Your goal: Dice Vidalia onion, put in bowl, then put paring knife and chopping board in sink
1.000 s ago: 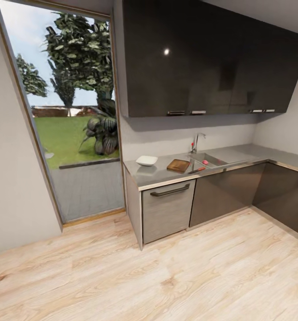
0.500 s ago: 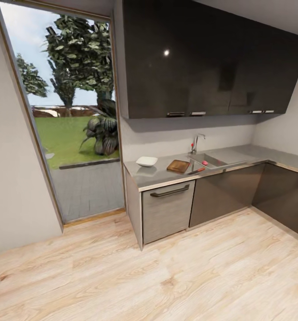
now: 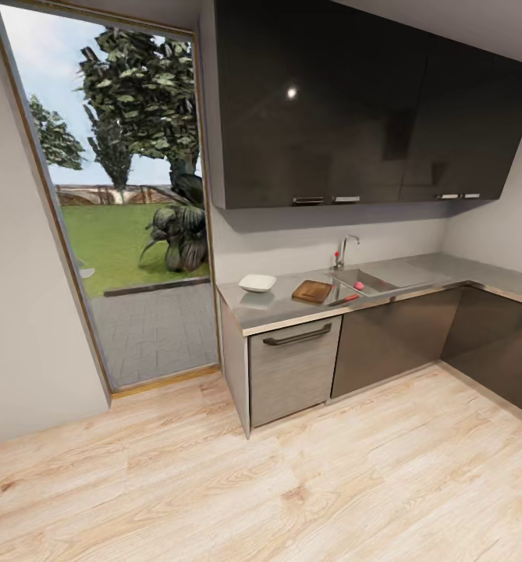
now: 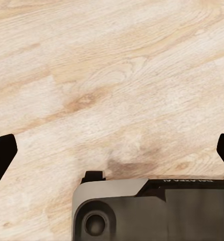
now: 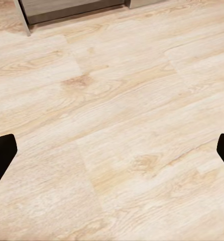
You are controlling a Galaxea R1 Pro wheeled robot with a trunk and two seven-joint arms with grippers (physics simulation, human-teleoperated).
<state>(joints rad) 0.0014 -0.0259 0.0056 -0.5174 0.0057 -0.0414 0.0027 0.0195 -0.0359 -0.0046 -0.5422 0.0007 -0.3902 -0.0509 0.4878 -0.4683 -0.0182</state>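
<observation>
Glossy grey tabletop point(image 3: 276, 308) across room; white squarish bowl point(image 3: 257, 282) near its left end, brown wooden chopping board point(image 3: 313, 291) beside steel sink point(image 3: 363, 278), long axis running back toward wall. Red-handled paring knife point(image 3: 345, 297) at front edge, pointing leftward. Small reddish onion point(image 3: 358, 286) in basin. Left end effector point(image 4: 112, 150) and right end effector point(image 5: 112, 150) spread wide, empty, over pale wood floor point(image 3: 292, 484). Layout unchanged; view barely shifted.
</observation>
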